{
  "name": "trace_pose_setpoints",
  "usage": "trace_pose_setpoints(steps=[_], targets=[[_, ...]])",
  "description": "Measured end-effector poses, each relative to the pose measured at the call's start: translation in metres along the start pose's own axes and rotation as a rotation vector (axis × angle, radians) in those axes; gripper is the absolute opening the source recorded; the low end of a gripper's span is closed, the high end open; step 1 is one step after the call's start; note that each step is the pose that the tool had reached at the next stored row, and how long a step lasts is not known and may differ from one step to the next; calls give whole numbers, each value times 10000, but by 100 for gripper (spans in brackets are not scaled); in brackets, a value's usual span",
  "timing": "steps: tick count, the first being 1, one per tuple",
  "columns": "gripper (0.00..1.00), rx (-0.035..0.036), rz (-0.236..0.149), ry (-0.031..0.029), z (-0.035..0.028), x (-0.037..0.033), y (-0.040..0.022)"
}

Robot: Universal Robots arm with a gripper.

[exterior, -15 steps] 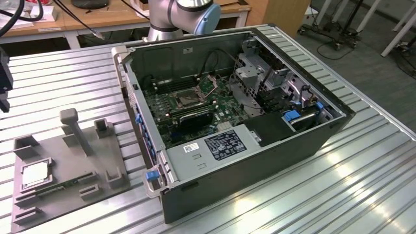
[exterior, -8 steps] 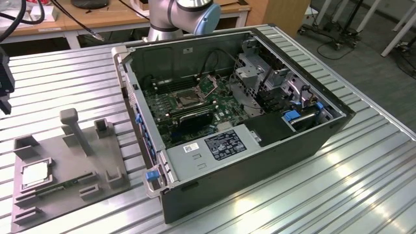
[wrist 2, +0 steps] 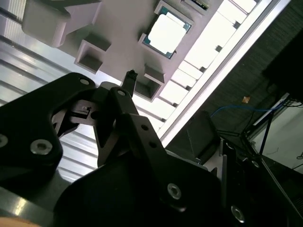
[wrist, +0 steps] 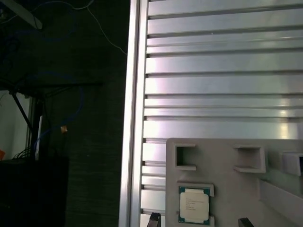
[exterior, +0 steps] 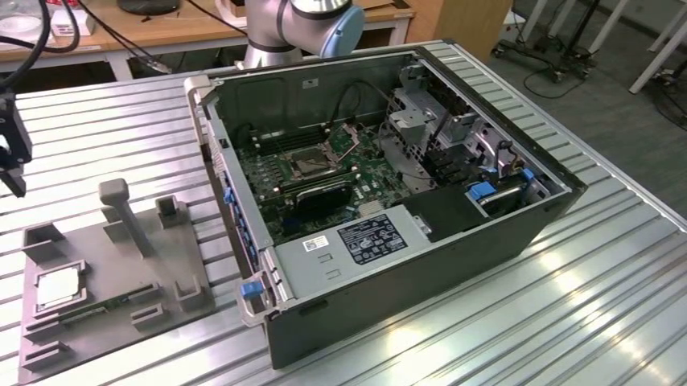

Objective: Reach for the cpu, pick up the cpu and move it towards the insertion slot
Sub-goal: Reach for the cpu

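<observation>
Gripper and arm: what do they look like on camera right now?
The arm is silvery grey tubing with a pale blue joint cap. The gripper is black. In the second wrist view its angular linkage plates carry silver screw heads and end in narrow black fingers.

The arm point(exterior: 285, 28) shows in the exterior view as a grey joint with a pale blue end cap at the far side, and its upper links run out of the picture. The black gripper point(exterior: 13, 165) hangs at the exterior view's left edge, pointing straight down. In the second wrist view its black linkage bars point(wrist 2: 137, 127) fan out from the body, their bolt heads showing. In the first wrist view two dark fingertips point(wrist: 154, 219) stand well apart: the jaws are spread wide and hold nothing.
</observation>
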State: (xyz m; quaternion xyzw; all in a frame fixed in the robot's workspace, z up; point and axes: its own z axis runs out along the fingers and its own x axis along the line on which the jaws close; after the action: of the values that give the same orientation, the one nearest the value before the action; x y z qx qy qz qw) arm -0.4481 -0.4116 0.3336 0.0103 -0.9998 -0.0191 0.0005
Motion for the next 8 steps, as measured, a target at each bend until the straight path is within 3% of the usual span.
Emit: trace_pose_setpoints(steps=[8], targets=[[71, -1, 0, 0, 136, 0, -5]])
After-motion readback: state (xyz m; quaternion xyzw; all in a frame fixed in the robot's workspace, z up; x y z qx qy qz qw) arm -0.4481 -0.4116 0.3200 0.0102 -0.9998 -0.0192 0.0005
